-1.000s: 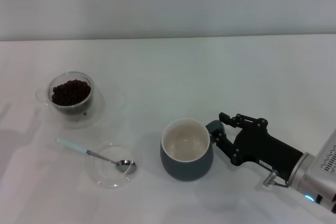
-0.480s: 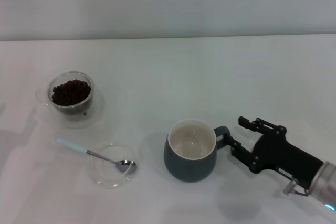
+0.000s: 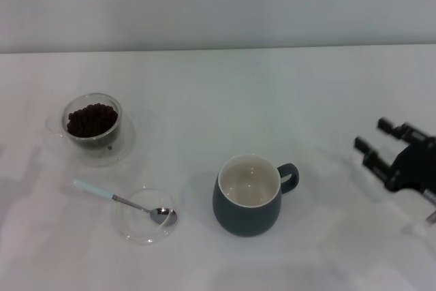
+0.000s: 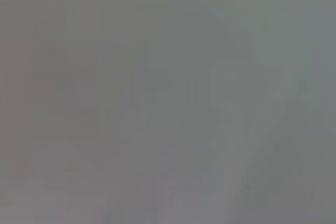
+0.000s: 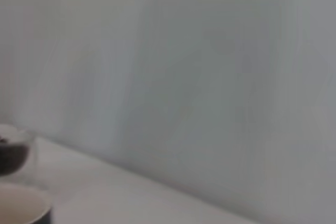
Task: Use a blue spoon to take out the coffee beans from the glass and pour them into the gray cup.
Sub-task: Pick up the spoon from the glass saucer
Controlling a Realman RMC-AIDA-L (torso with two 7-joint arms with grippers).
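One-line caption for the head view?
Open right gripper apart from gray cup; blue spoon untouched on saucer.

No text, label, brand, number or sign can be read in any view.

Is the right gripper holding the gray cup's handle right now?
No. In the head view the right gripper is open and well clear of the gray cup, with bare table between them.
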